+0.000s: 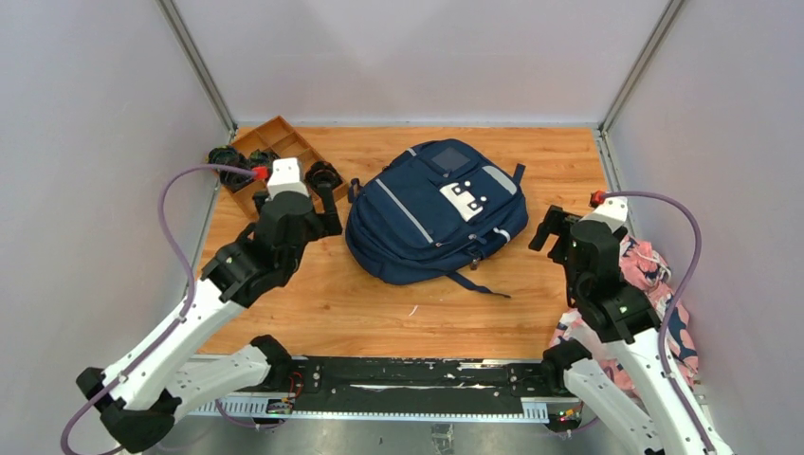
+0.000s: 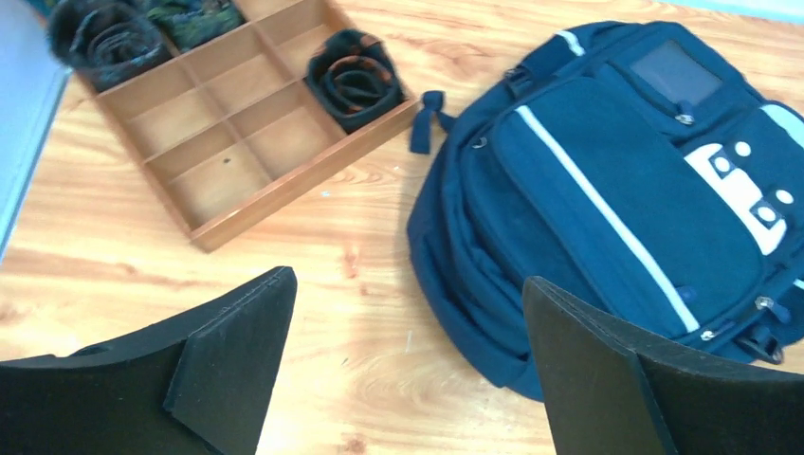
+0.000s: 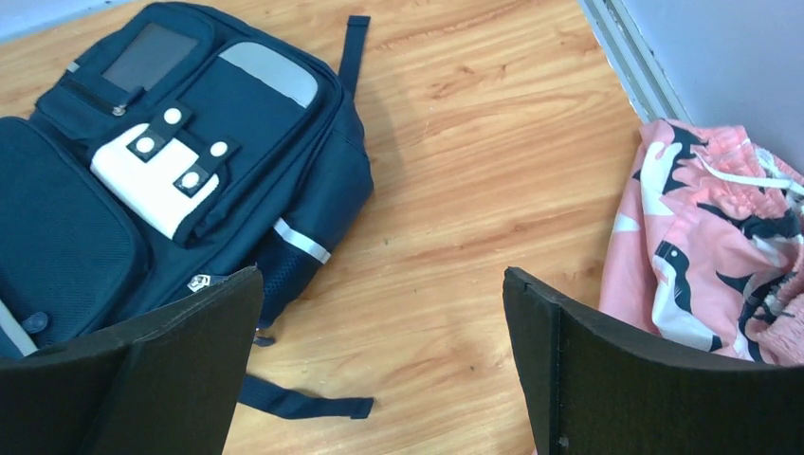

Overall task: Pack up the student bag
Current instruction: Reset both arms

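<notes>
The student bag (image 1: 431, 213) is a navy backpack with grey stripes and a white dotted patch. It lies flat and closed in the middle of the wooden table. It also shows in the left wrist view (image 2: 616, 180) and the right wrist view (image 3: 142, 190). My left gripper (image 1: 327, 204) hovers open and empty just left of the bag, over bare wood in its own view (image 2: 408, 360). My right gripper (image 1: 555, 227) hovers open and empty just right of the bag, also over bare wood (image 3: 379, 351). A loose bag strap (image 3: 294, 403) lies near its left finger.
A wooden divided tray (image 1: 284, 133) stands at the back left, also seen in the left wrist view (image 2: 294, 185). It holds dark rolled items (image 2: 356, 81). A pink-and-navy patterned cloth bundle (image 1: 654, 284) lies at the right edge, also in the right wrist view (image 3: 721, 256). Grey walls enclose the table.
</notes>
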`<state>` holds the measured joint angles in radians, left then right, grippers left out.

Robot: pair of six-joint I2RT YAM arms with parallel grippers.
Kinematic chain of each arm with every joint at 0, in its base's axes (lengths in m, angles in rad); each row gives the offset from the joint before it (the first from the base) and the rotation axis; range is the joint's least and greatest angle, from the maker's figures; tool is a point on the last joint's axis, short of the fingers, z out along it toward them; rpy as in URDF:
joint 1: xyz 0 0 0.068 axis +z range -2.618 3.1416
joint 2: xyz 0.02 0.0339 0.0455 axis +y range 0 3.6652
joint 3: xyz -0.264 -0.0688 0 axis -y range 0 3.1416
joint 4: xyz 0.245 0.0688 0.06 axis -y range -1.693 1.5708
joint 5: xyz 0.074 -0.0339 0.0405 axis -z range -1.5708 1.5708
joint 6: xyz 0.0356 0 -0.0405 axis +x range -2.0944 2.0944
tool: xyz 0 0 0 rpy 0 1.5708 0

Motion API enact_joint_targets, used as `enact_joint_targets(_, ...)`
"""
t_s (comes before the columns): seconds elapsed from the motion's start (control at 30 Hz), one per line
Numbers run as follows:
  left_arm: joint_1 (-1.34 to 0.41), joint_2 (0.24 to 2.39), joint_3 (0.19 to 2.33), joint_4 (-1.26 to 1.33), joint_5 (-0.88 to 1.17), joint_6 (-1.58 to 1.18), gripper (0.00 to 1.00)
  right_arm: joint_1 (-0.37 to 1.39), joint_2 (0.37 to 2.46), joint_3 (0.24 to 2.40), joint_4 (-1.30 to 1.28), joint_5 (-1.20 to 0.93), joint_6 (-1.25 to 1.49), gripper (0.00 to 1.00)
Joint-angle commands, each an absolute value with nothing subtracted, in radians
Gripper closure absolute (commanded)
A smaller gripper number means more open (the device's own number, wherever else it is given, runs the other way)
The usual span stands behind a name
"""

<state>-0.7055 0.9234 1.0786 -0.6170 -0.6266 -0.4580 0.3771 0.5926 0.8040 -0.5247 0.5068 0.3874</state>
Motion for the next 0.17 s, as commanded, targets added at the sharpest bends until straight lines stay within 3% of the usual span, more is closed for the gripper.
enact_joint_targets(0.0,-0.707,0.805,1.002,-0.621,-0.772,-0.554,0.03,0.371,0.598,0.790,-0.541,0.550,0.424,0.00)
enact_joint_targets(0.13,-0.707,0.750,0.968,-0.597,-0.776,-0.548,0.03,0.372,0.622,0.790,-0.529,0.531,0.431,0.00)
